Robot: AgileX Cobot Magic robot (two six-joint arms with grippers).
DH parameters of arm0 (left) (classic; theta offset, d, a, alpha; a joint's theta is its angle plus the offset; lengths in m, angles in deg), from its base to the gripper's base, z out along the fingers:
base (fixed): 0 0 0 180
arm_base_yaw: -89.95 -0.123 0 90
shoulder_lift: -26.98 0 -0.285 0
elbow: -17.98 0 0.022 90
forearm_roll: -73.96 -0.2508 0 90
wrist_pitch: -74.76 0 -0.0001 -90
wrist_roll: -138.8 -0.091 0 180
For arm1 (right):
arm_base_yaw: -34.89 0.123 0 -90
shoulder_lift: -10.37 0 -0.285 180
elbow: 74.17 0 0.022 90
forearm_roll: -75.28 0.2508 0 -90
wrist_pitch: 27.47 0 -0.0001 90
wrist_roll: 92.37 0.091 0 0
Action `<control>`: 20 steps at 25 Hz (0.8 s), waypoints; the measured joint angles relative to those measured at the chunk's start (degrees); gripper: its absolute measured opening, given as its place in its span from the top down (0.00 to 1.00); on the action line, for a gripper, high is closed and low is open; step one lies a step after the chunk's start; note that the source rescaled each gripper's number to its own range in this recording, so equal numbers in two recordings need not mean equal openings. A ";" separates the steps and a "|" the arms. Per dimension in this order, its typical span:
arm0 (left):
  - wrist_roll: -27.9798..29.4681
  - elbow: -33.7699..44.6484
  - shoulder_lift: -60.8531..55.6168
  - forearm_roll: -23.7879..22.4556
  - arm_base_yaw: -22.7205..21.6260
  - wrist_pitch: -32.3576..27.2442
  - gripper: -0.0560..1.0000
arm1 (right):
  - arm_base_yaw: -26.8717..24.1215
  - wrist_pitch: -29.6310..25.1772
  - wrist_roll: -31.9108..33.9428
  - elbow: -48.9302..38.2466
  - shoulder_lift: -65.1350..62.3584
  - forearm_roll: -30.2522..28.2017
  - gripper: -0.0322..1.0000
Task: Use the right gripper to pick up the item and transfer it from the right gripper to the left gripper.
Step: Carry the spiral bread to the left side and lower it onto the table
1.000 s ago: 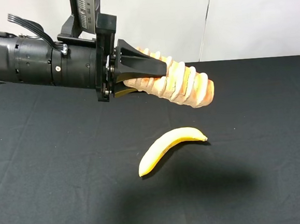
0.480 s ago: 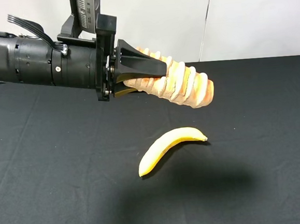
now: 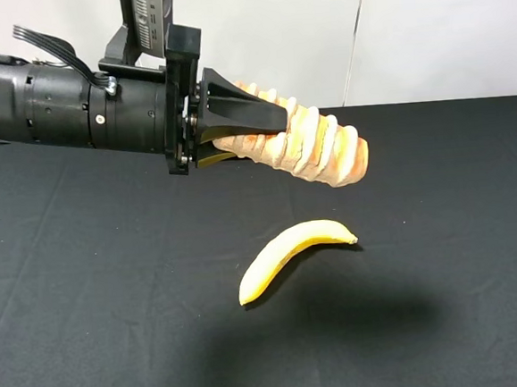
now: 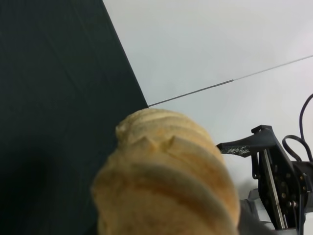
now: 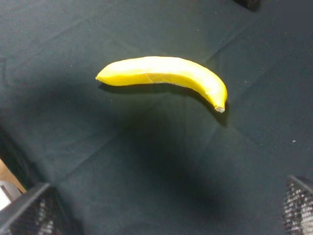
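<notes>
The item point(image 3: 313, 144), a tan ridged loaf, hangs in the air above the black table. My left gripper point(image 3: 270, 130) is shut on its near end and reaches in level from the left. The loaf's free end points right and slightly down. The left wrist view shows the loaf point(image 4: 166, 181) close up in its lower middle, and the jaws are hidden behind it. My right gripper point(image 5: 164, 208) is out of the exterior high view. In the right wrist view its two fingers point(image 5: 29, 210) stand wide apart at the frame's corners, open and empty above the cloth.
A yellow banana point(image 3: 290, 255) lies on the black tablecloth point(image 3: 88, 305) below the held loaf, and it also shows in the right wrist view as the banana point(image 5: 164, 73). A white wall stands behind the table. A black frame with cables point(image 4: 274, 181) shows beyond the loaf.
</notes>
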 joint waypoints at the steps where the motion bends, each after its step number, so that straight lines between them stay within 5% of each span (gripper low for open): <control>1: 0.00 0.00 0.00 0.00 0.00 0.00 0.92 | 0.00 0.00 0.00 0.00 0.00 0.00 0.00; 9: 0.00 0.00 0.00 0.00 0.00 0.00 0.92 | -3.65 0.05 0.00 0.00 0.00 0.00 0.00; 20: -0.04 0.00 0.00 0.00 0.00 0.00 0.92 | -32.74 0.06 0.00 0.00 -8.33 0.00 0.00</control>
